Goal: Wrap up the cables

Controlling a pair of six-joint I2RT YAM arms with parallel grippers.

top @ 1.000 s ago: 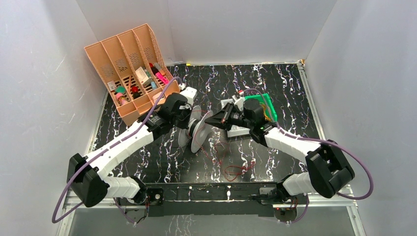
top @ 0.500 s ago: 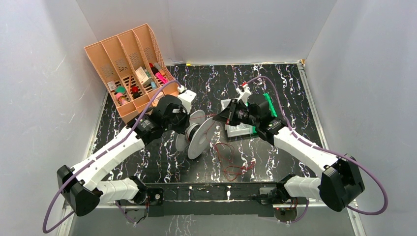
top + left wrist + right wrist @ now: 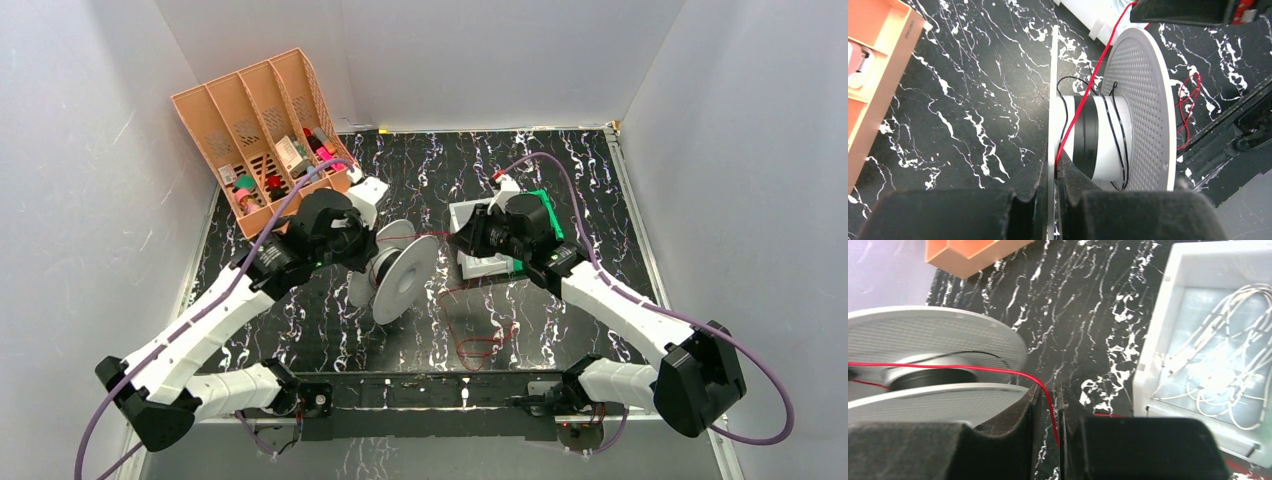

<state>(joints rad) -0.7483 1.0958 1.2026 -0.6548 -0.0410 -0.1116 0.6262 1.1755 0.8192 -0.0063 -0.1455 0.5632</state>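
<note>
Two grippers share this job. My left gripper (image 3: 1050, 192) has its jaws pinched almost shut on the rim of one flange of the spool (image 3: 1098, 137), holding it on edge. I cannot tell whether its lower edge touches the table (image 3: 300, 300). The red wire (image 3: 1087, 87) comes off the hub, beside a few turns of thin black wire (image 3: 1118, 132). It runs taut to the right into my right gripper (image 3: 1048, 405), whose jaws are closed to a sliver with the wire passing between them. Beyond that gripper the rest of the wire lies in loose loops on the table, near the arm bases.

I see three risks. If my right gripper pinches too hard, the wire will not slide, and the pull could twist the spool out of that thin edge grip. If my feed angle drifts, the wire could ride over a flange instead of landing on the hub. The slack loops may also knot and jam at the fingers.

As for containers, the orange organiser (image 3: 215, 110) at far left has four slots. Their lower ends hold small pink, red, green and white items that are too small to name. The white tray (image 3: 1158, 340) just beside my right gripper holds thin white cords in loose coils. A green object (image 3: 548, 215) sits against it, mostly hidden.
</note>
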